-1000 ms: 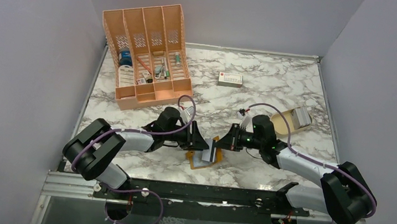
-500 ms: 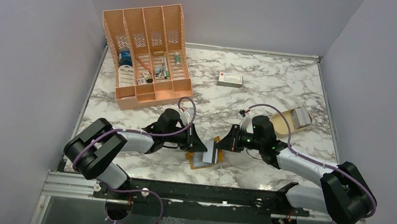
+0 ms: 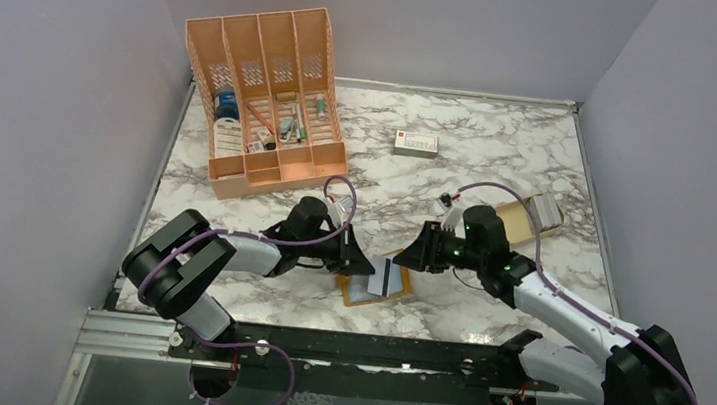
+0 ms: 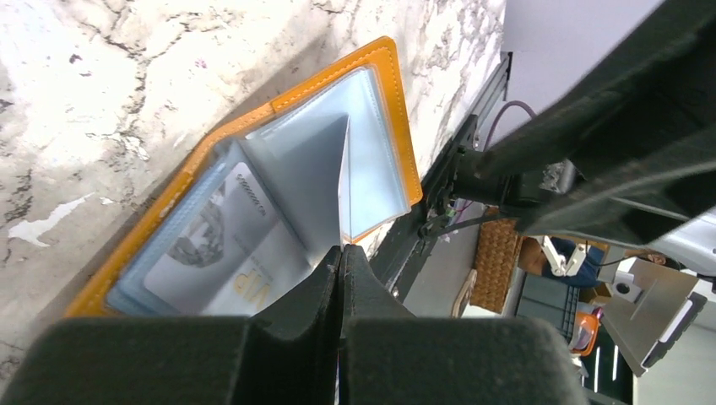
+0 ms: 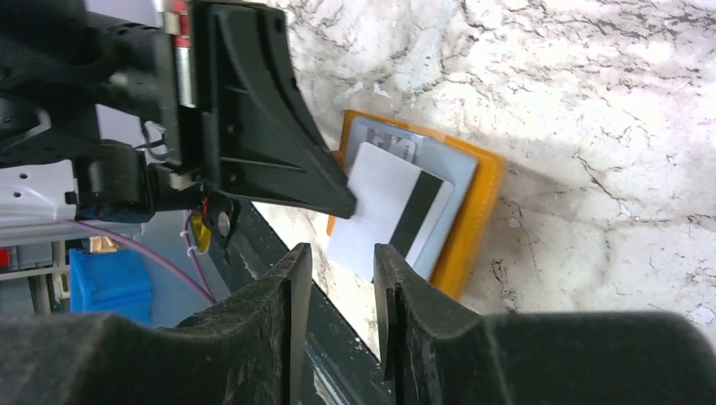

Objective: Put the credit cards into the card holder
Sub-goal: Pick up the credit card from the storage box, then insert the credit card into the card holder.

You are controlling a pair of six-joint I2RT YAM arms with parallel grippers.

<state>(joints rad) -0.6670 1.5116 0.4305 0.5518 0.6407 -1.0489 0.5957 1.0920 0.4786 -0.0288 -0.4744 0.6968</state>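
The left fingers [image 4: 339,261] are pinched tight on a corner of one credit card [image 5: 384,211], a pale one with a black stripe. They hold it tilted just over the card holder [image 5: 477,221]. The right fingers [image 3: 406,259] stand partly apart beside it with nothing in them. I'd say this is the slotting-in step: next the card's edge needs lining up with a free pocket mouth, then sliding in flat. The holder lies open on the worktop [image 3: 500,157] near the front edge. It is mustard-orange outside with grey-blue pockets, and a second card [image 4: 215,266] is already tucked in.
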